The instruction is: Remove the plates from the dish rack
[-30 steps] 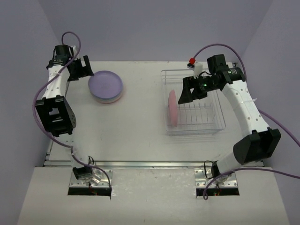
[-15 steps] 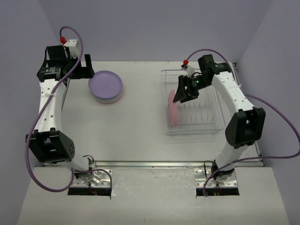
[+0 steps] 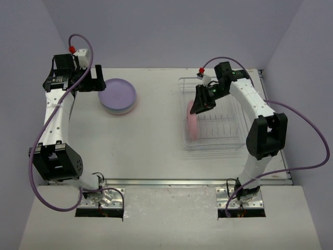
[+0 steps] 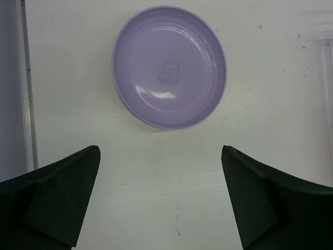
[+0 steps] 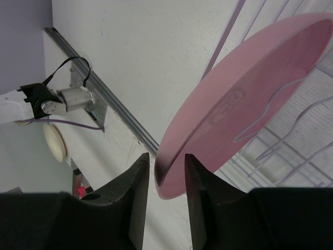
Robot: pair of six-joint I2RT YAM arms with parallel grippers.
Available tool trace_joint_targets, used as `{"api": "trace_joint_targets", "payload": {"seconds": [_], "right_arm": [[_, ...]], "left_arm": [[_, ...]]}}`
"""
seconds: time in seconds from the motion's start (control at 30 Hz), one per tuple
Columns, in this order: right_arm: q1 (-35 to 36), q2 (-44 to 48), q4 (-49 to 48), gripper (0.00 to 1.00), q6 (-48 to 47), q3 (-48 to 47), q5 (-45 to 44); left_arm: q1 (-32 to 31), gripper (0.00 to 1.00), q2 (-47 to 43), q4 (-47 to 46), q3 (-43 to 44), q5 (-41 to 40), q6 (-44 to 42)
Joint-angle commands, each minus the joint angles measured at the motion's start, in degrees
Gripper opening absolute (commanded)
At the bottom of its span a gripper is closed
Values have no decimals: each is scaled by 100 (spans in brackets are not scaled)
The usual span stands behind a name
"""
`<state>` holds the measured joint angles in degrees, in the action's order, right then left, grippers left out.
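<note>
**Right arm closes on the pink plate; left arm unfolds**

The right arm (image 3: 256, 107) has swung left across the dish rack (image 3: 229, 141), its elbow drawn in from the counter's right edge. The right end effector (image 5: 166, 159) has moved from over the middle of the rack to the upper rim of the pink plate (image 5: 244, 99). Its jaws have narrowed from wide apart to a slim gap straddling that rim, though whether they already pinch it is unclear. The left arm (image 3: 54, 114) has unfolded, its elbow dropping to the near left corner. The left end effector (image 3: 98, 79) now points across at the stack of plates (image 3: 117, 95), its jaws a touch wider.
</note>
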<state>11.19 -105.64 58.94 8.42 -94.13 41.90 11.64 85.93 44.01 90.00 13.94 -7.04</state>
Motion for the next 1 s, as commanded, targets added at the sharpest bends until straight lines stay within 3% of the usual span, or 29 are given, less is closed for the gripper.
{"api": "trace_joint_targets", "payload": {"seconds": [0.0, 0.33, 0.97], "right_arm": [[41, 35, -129, 32, 72, -79, 451], [24, 308, -260, 1, 226, 395, 1457], [-876, 734, -300, 0, 611, 207, 3149]], "left_arm": [[-4, 100, -6, -147, 80, 135, 98], [-12, 100, 69, -59, 190, 179, 177], [-118, 100, 240, 121, 574, 202, 305]]}}
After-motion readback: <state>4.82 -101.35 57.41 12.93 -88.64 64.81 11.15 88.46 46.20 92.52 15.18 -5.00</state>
